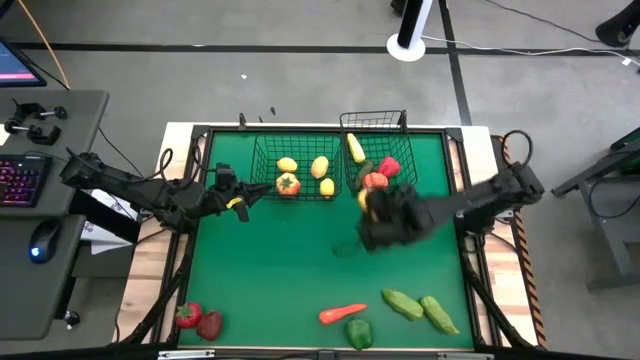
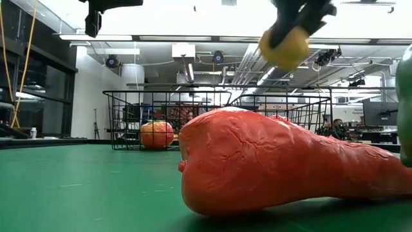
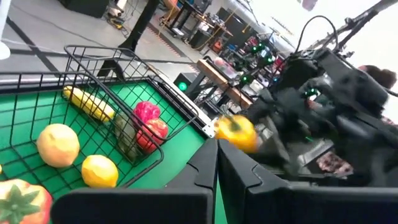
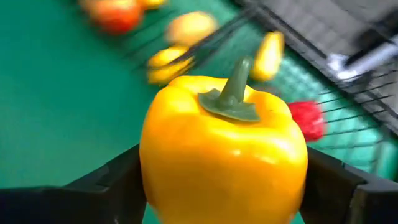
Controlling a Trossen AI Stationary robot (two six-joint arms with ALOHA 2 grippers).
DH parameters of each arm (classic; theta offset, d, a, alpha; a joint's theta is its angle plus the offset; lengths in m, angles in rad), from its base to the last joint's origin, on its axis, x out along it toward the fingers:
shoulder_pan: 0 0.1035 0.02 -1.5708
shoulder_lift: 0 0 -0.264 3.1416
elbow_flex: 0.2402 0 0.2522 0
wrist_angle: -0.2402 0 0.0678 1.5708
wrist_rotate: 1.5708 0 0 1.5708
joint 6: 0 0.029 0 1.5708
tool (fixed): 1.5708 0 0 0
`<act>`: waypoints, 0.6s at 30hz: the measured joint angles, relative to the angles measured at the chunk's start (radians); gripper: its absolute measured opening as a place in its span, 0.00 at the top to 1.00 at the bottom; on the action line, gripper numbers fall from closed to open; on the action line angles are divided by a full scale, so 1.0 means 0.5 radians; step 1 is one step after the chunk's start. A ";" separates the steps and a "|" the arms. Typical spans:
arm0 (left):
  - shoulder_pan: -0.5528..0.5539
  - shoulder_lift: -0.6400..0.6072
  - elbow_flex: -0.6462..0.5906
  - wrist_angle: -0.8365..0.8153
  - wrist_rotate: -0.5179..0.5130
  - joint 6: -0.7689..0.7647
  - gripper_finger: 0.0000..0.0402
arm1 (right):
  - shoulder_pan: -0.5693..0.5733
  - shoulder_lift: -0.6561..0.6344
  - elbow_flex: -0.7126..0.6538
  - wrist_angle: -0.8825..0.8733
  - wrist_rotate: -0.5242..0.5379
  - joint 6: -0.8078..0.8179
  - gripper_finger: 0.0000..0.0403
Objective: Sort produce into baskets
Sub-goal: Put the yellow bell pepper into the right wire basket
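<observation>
Gripping a yellow pepper — right hand clenched on it, above the bench just near of the right basket | left hand closed, empty — near-left of the left basket.

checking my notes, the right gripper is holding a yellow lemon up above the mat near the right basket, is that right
Not quite: it is a yellow pepper, not a lemon. The right wrist view shows its green stem and lobed body clamped in the right gripper. The rest holds: the high view puts it above the mat, near the right basket.
</observation>
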 joint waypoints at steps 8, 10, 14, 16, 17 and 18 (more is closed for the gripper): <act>0.000 0.000 0.000 0.088 0.011 -0.102 1.00 | -0.851 0.004 -0.059 0.155 -0.076 -0.256 0.23; 0.000 0.000 0.000 0.154 0.041 -0.098 1.00 | -0.988 0.001 -0.059 0.157 -0.161 -0.252 0.23; -0.001 0.000 0.000 0.274 0.053 -0.050 1.00 | -1.124 0.002 -0.059 0.224 -0.128 -0.433 0.23; -0.001 0.000 0.000 0.310 0.053 -0.047 1.00 | -1.166 0.002 -0.059 0.332 -0.093 -0.588 0.23; -0.001 0.001 0.000 0.327 0.053 -0.042 1.00 | -1.186 0.002 -0.059 0.395 -0.098 -0.675 0.23; -0.001 0.000 0.000 0.337 0.053 -0.025 1.00 | -1.210 0.002 -0.059 0.468 -0.121 -0.767 0.23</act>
